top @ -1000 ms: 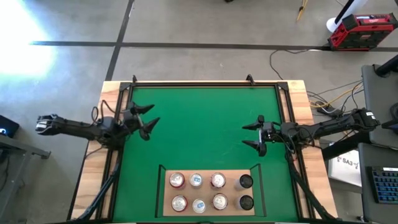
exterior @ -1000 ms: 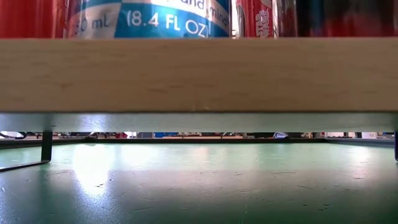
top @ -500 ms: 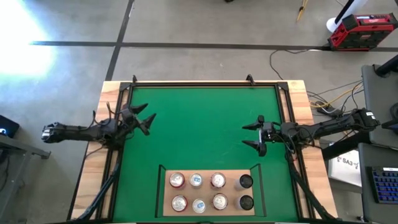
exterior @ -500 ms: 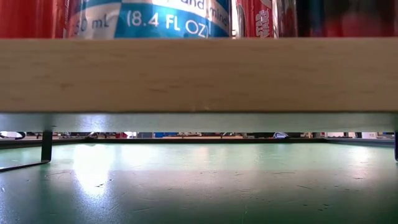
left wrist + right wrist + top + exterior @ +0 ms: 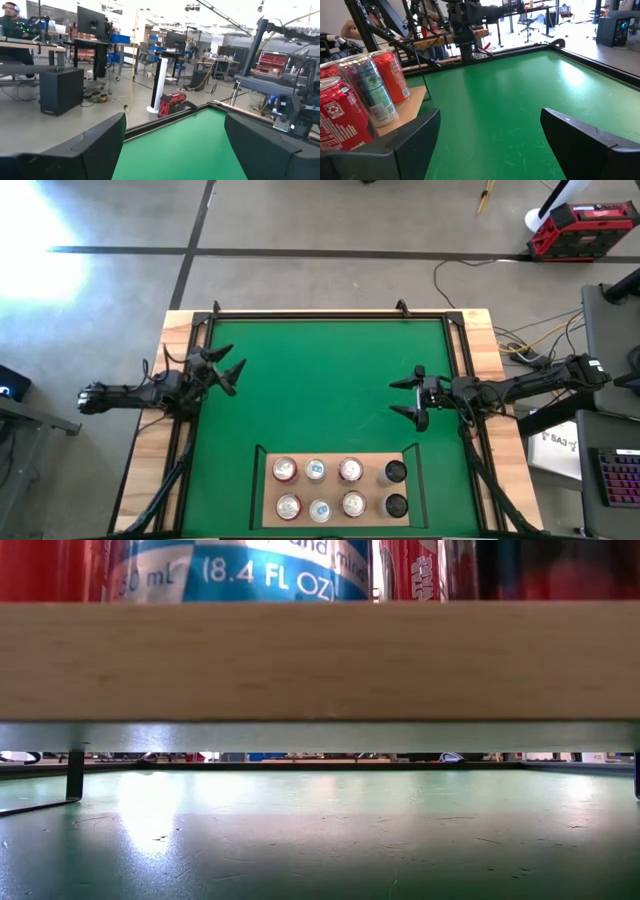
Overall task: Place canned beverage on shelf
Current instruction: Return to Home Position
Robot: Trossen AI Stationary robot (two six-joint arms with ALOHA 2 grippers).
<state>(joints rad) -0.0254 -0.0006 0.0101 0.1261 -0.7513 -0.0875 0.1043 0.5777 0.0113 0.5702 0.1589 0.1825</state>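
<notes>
From overhead I see the shelf [image 5: 371, 488], a pale wood board with a thin black rail. It sits mid-bottom on the green mat [image 5: 320, 380] and carries eight cans [image 5: 315, 470] in two rows of four. The left gripper [image 5: 230, 372] hangs over the mat's left edge and the right gripper [image 5: 393, 397] over its right side. Both have their fingers spread and hold nothing.

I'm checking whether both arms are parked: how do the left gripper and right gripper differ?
The left gripper sits at the green mat's left edge; the right gripper reaches further in over the mat. The left gripper angles slightly toward the mat's far edge; the right gripper points straight across. Both are open and empty.
</notes>
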